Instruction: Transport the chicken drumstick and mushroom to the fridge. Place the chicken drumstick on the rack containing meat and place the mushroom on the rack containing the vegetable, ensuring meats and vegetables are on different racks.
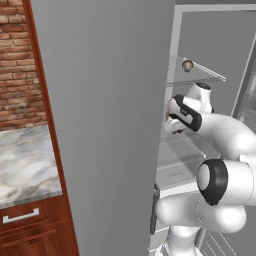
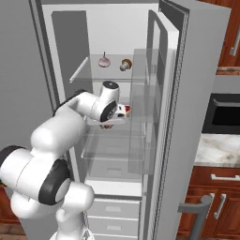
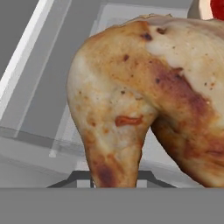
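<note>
The chicken drumstick point(image 3: 144, 96), golden-brown and lumpy, looms close in the hand view, its thin end running down between my gripper's point(image 3: 114, 179) fingertips, which are shut on it. My gripper point(image 2: 112, 123) reaches inside the open fridge point(image 2: 187, 93) just above the middle glass rack point(image 2: 108, 143). The red meat chunk point(image 2: 123, 110) lies right beside the hand on that rack, and the meat point(image 3: 217, 8) peeks in at the hand view's top right. The mushroom point(image 2: 125, 64) rests on the upper rack point(image 2: 86, 72) next to a garlic bulb point(image 2: 105, 61). The mushroom point(image 1: 187, 65) also shows from the left.
The fridge door point(image 2: 161, 122) stands open to the right, with clear door bins close to my arm. White drawers point(image 2: 112, 208) sit below the racks. The fridge's grey outer wall point(image 1: 105, 125) stands on my left, beside a marble counter point(image 1: 25, 165). A dark oven point(image 2: 225, 112) is at the right.
</note>
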Robot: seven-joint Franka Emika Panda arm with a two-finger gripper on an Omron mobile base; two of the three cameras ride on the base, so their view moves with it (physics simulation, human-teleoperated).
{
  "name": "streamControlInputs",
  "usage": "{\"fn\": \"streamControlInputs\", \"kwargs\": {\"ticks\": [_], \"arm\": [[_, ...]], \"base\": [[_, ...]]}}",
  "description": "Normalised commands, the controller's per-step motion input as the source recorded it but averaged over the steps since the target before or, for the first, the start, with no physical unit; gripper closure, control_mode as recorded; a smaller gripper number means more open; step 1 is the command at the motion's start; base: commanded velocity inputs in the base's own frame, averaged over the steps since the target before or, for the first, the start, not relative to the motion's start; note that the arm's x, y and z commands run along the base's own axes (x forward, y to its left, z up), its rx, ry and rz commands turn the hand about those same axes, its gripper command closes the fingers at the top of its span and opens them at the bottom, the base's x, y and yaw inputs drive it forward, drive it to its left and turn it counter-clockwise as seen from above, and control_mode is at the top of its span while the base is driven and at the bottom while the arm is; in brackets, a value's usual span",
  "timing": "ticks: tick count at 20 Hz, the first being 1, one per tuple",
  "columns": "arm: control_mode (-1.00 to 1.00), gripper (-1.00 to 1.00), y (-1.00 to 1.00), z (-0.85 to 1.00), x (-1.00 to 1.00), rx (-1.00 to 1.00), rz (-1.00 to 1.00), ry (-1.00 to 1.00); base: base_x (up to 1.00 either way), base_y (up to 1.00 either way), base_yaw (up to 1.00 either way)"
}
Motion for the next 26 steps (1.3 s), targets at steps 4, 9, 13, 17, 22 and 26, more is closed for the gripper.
{"fn": "streamControlInputs", "kwargs": {"ticks": [4, 9, 13, 17, 22, 26], "arm": [[-1.0, 1.0, -0.01, -0.27, 0.56, 0.0, 0.06, 0.0], [-1.0, 1.0, -0.02, -0.21, 0.54, 0.0, 0.05, 0.02], [-1.0, 1.0, 0.0, -0.25, 0.4, 0.0, 0.05, 0.03], [-1.0, -1.0, 0.01, -0.33, 0.18, 0.0, 0.03, 0.0], [-1.0, -1.0, 0.15, -0.15, 0.05, 0.0, 0.0, 0.0], [-1.0, -1.0, 0.04, 0.0, -0.01, 0.0, 0.0, -0.02]], "base": [[0.0, 0.0, 0.0], [0.0, 0.0, 0.0], [0.0, 0.0, 0.0], [0.0, 0.0, 0.0], [0.0, 0.0, 0.0], [0.0, 0.0, 0.0]]}}
